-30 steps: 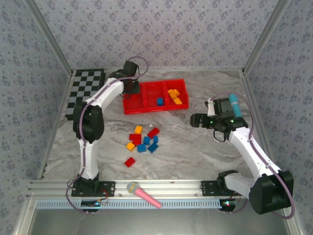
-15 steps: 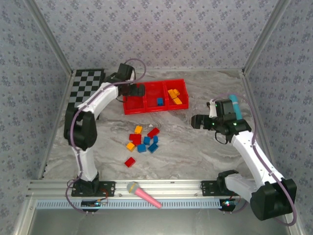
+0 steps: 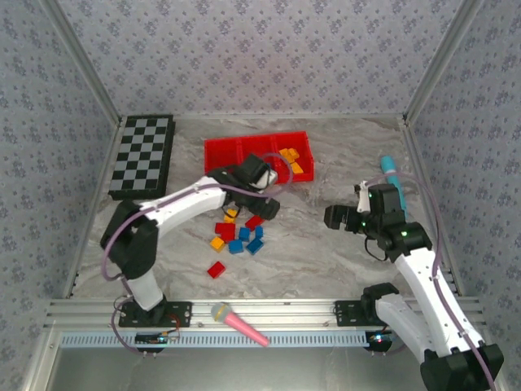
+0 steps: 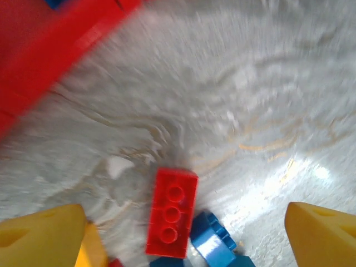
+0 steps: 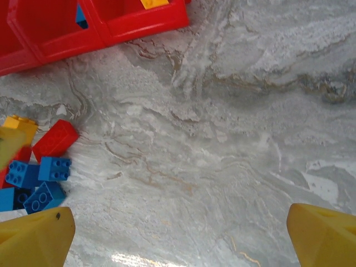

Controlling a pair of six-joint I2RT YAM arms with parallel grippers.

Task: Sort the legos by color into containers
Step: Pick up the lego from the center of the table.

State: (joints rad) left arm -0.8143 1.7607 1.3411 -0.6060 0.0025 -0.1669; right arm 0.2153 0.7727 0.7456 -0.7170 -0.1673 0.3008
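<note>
Lying loose on the marble table, the unsorted legos form a small cluster of red, blue and orange bricks just near of the red tray. One red brick sits apart on the near side. Orange bricks already lie in the tray's right compartment, and from the right wrist we see a blue brick in the compartment beside it.

We find the left gripper hanging over the far right edge of the cluster. In its wrist view, which is partly blurred, its yellow fingers stand wide apart and hold nothing, with a red three-stud brick on the table between them.

We see the right gripper well to the right of the cluster, its fingers also spread wide over bare marble.

Farther out are a checkered board at the far left, a teal microphone at the right, and a pink microphone on the near rail.
</note>
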